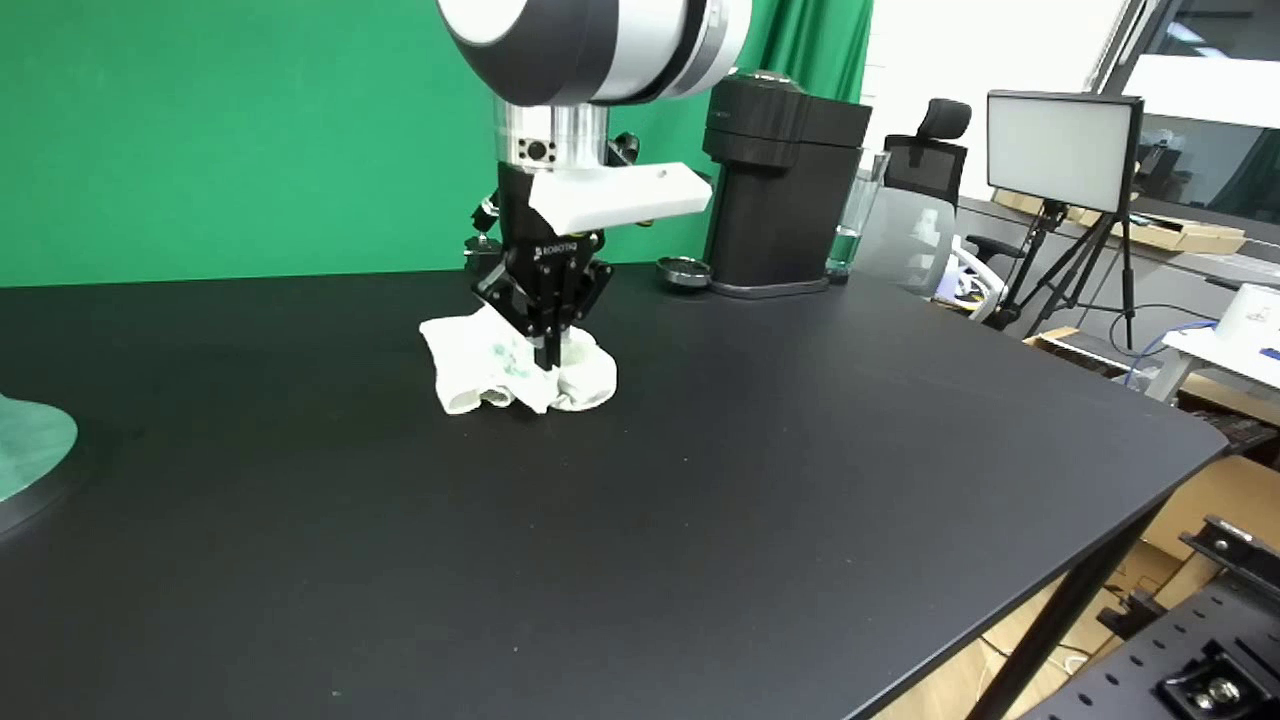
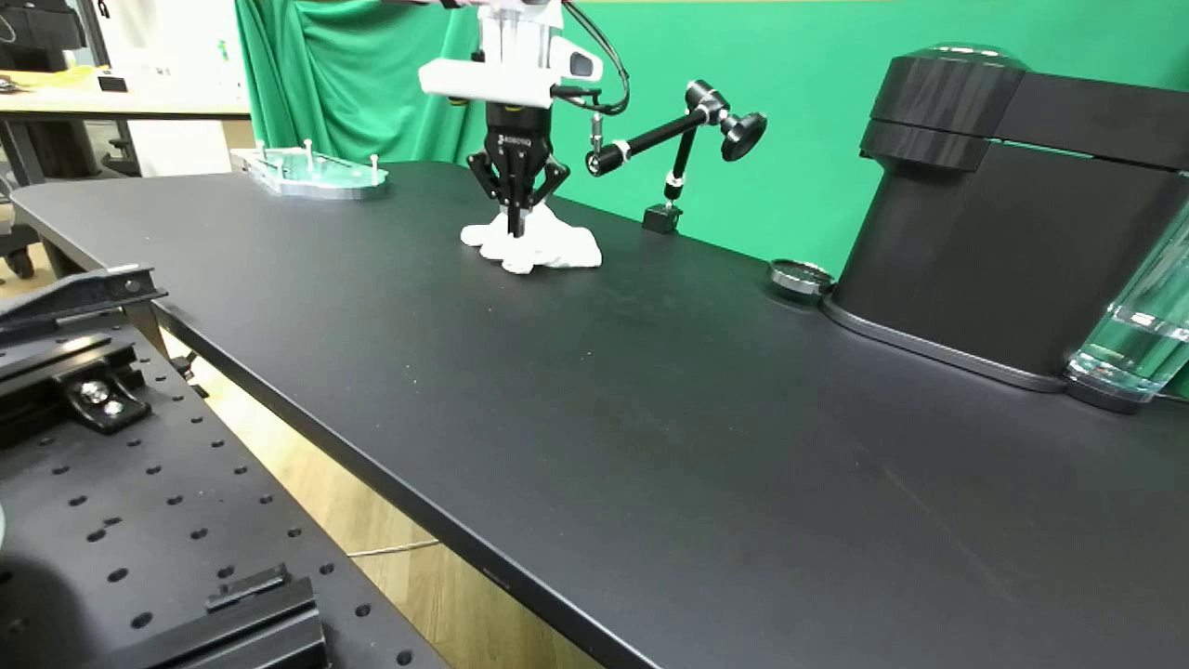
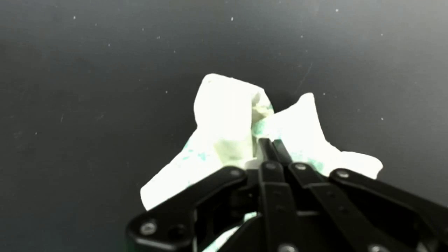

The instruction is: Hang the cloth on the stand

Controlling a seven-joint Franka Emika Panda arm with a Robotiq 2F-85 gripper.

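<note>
Crumpled cloth (image 1: pixel 470 365) is met on the black table (image 1: pixel 700 500) by the gripper (image 1: pixel 547 360)!
Fingers (image 3: pixel 267 152) are held nearly together, whether fabric is pinched cannot be told; the cloth's long axis is laid left-to-right in both exterior views, two peaks pointed up the wrist view.

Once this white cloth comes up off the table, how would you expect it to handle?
The white cloth will likely hang floppy, since it lies loosely crumpled on the table. Its soft, thin-looking folds suggest it is light for its size. Its ends spread out on either side of the gripper, so they may droop and swing.
</note>
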